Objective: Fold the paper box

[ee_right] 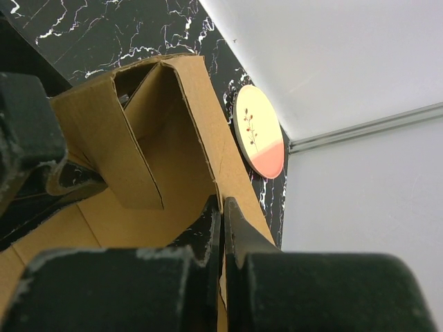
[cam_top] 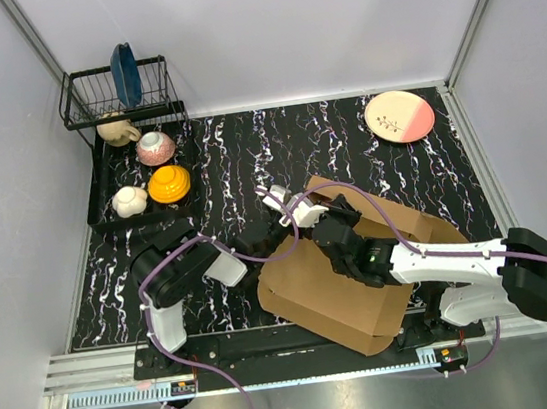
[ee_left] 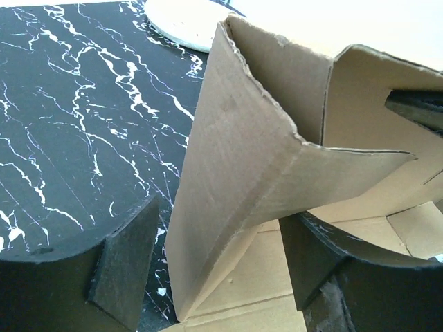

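Near the front edge of the black marbled table (cam_top: 247, 157), the paper box (cam_top: 321, 294) sits half-raised — right gripper (ee_right: 223, 221) clamped on one wall, seemingly steadying it, left gripper (ee_left: 218, 249) spread wide astride a side wall, likely to fold it.

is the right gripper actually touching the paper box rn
Touching. The right wrist view shows the right gripper shut on the edge of a standing wall of the paper box, with the cardboard pinched between its two fingers.
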`<move>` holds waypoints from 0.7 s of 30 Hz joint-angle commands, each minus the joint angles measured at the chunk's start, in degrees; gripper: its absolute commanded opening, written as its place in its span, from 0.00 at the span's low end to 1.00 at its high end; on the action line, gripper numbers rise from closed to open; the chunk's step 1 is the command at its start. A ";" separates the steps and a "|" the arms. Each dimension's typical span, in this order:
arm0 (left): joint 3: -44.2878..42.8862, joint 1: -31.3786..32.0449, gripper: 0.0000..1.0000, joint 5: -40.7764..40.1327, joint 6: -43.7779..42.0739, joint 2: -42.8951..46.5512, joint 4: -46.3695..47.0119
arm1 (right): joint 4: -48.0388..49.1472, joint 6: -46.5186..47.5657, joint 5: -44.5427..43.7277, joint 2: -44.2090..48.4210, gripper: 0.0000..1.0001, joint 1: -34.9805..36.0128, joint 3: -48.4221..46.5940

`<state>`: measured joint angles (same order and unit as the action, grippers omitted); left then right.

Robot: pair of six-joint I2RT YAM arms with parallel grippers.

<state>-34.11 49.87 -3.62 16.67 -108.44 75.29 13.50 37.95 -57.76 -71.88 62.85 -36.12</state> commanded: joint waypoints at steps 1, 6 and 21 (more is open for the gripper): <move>-1.14 -0.91 0.73 1.06 3.02 2.97 20.34 | -3.13 -6.23 7.84 -0.98 0.00 1.31 0.61; -2.45 -1.26 0.73 2.03 3.37 3.41 20.25 | -3.12 -6.14 8.01 -0.98 0.00 1.31 0.52; 0.09 -8.55 0.77 20.84 9.96 10.26 20.34 | -3.21 -5.52 7.75 -0.02 0.00 1.31 0.79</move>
<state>-34.35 45.32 11.07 21.85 -103.79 71.18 13.61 37.60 -57.45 -71.46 62.85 -36.12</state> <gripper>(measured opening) 0.765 0.019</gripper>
